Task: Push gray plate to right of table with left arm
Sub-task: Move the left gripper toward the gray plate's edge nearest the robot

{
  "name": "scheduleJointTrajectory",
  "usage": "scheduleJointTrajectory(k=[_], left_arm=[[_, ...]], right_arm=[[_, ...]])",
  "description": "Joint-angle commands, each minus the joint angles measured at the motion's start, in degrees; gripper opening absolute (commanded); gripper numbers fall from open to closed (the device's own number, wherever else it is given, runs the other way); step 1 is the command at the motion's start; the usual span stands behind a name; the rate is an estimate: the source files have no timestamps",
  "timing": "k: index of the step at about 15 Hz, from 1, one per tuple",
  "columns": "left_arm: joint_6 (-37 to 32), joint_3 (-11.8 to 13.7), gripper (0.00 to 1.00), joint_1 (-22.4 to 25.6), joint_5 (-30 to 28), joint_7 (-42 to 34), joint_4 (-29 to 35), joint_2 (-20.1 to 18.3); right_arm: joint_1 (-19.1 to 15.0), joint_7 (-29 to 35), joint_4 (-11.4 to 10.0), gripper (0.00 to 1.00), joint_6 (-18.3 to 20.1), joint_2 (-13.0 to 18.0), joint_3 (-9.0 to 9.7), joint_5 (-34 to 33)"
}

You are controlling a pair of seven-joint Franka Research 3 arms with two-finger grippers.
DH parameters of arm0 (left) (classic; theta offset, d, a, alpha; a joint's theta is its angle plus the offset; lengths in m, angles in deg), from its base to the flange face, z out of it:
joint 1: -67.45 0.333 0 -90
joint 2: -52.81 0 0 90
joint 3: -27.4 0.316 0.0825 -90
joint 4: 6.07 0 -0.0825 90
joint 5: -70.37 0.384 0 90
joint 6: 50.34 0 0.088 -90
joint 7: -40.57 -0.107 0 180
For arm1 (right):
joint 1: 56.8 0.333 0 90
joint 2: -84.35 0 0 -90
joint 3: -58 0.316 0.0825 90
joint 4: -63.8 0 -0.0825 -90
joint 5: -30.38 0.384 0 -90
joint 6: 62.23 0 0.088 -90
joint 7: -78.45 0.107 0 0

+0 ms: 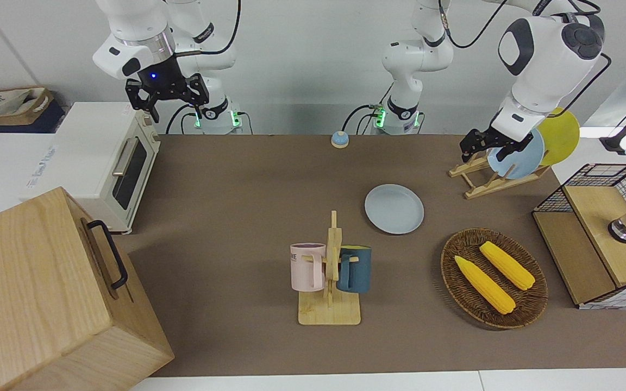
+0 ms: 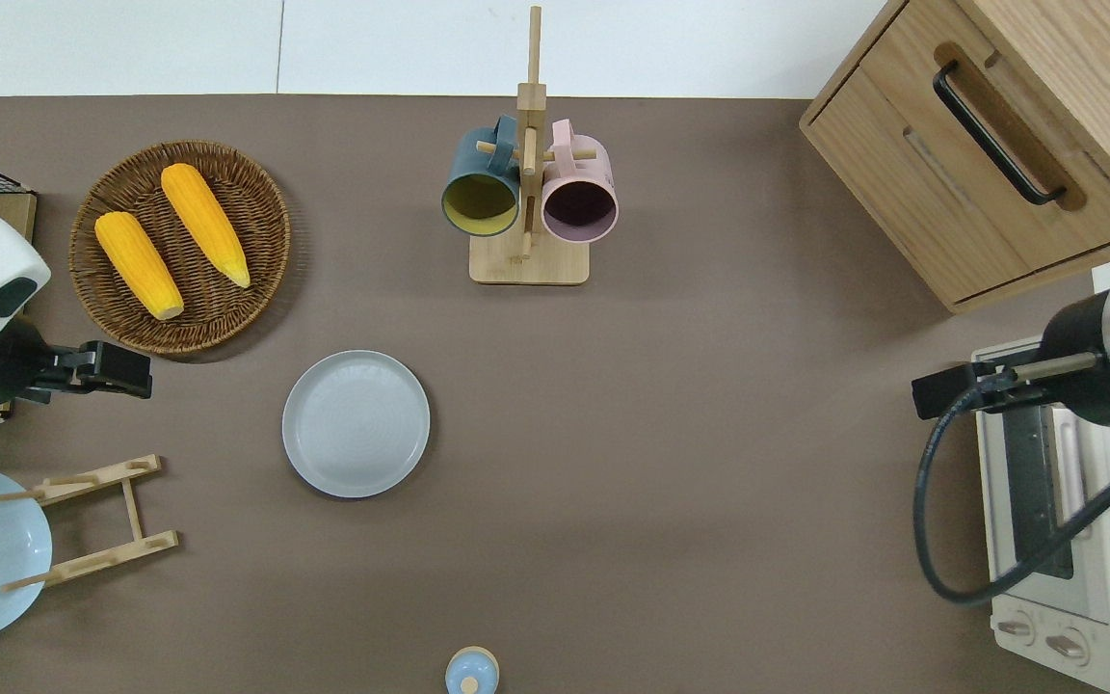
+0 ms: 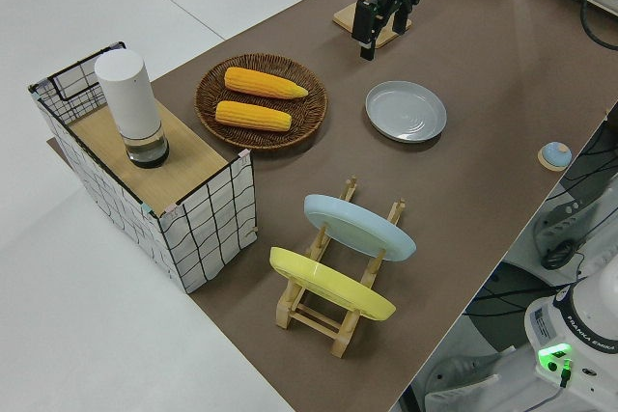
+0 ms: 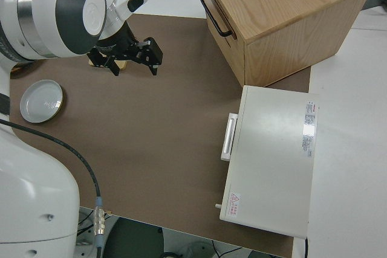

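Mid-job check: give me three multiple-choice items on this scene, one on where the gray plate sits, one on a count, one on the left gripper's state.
1. Where is the gray plate?
A. Flat on the table
B. In the wooden rack
C. In the basket

2. How many corn cobs lie in the wicker basket?
A. One
B. Two
C. Three

3. What is the left gripper doing?
A. Pressing on the gray plate
B. Holding a mug
C. Clear of the gray plate, holding nothing

Answers:
1 A, the overhead view shows it lying flat on the bare tabletop, apart from rack and basket.
2 B, two yellow cobs lie side by side.
3 C, it hangs off to the left arm's end, near the basket, with a gap to the plate.
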Motion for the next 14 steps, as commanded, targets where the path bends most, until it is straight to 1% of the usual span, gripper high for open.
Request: scheduleJointTrajectory(k=[1,3,5,10,12,14], left_arm=[[-0.21,-0.15,1.00,-0.23,-0.51,-0.51,1.82,-0.76],[0.31,-0.06,1.00,0.21,-2.26,-0.51,2.96,-0.85],[1.89,0.03,0.99,0.39,-2.88,-0.60,5.41,-1.99],[9.88,-0.06,1.00,0.21,-2.88,-0.25,17.09,-8.22],[11.38,-0.06,0.99,-0.22,-3.06,0.36,19.65,-8.93],[12.70,-0.76,1.00,-0.49,-2.97,0.89,21.59,-9.46]], right_arm=[[-1.15,0.05,0.46,0.983,0.84,0.17,0.77,0.59],[-1.15,0.05,0.46,0.983,0.84,0.17,0.77,0.59],[-1.15,0.05,0.46,0.983,0.84,0.17,0.77,0.59],[-1.15,0.05,0.46,0.983,0.84,0.17,0.77,0.59],[-1.15,0.05,0.46,0.983,0.84,0.17,0.77,0.59],[-1.15,0.14,0.46,0.983,0.84,0.17,0.86,0.59]])
